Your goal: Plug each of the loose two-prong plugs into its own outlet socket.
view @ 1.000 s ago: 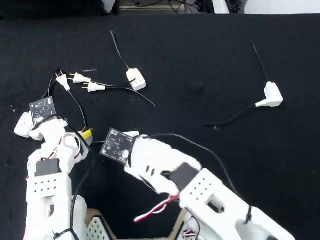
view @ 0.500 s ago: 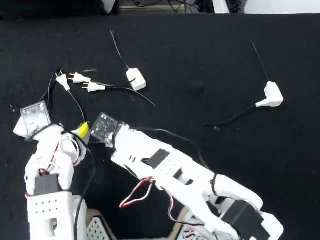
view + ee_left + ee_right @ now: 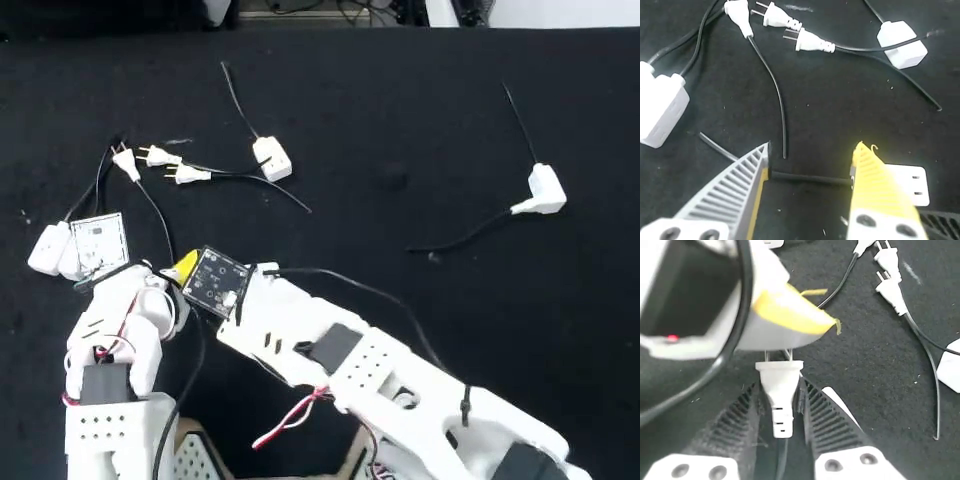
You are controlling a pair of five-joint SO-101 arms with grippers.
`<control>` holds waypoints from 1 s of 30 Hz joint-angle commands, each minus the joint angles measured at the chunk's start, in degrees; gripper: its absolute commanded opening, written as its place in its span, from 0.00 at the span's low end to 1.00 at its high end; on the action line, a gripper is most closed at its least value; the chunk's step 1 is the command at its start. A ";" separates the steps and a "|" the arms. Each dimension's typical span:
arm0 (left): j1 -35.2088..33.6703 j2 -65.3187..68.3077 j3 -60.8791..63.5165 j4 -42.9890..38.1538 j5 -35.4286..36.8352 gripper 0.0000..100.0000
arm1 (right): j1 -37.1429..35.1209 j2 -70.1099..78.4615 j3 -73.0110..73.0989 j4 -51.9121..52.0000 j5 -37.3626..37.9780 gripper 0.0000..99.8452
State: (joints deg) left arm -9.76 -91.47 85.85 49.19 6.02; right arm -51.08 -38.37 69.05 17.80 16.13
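Note:
My right gripper (image 3: 779,386) is shut on a white two-prong plug (image 3: 778,399), whose prongs point at the left arm's yellow finger (image 3: 790,315) close in front of it. My left gripper (image 3: 812,150) is open, low over the mat, and a black cable (image 3: 810,178) runs across the gap between its fingers. A white outlet socket (image 3: 912,184) lies just beside its yellow finger. Three loose plugs (image 3: 160,156) lie at the far left of the table, also in the left wrist view (image 3: 812,42). Both wrists meet near the front left (image 3: 190,270).
Another white outlet socket (image 3: 272,158) lies right of the loose plugs, a third (image 3: 543,192) far right, a fourth (image 3: 45,248) at the left edge by the left arm. Thin black cables (image 3: 155,215) trail across the black mat (image 3: 400,120).
The left wrist swung left, then came back right and nearer the right wrist. The right arm stretched out to the left, then drew back a little.

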 commanded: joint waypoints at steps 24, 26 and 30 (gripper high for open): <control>0.75 -0.44 1.01 0.18 -2.37 0.27 | -0.97 -7.60 2.95 -2.99 -8.26 0.01; 0.75 -0.35 1.01 0.18 -2.46 0.27 | -0.97 -7.60 2.95 -2.99 -8.26 0.01; 0.75 -0.35 1.10 0.18 -2.46 0.27 | -0.97 -7.87 2.86 -2.73 -8.26 0.01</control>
State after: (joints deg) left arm -9.85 -92.09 87.25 49.45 4.44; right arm -51.52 -43.12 72.31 16.84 8.48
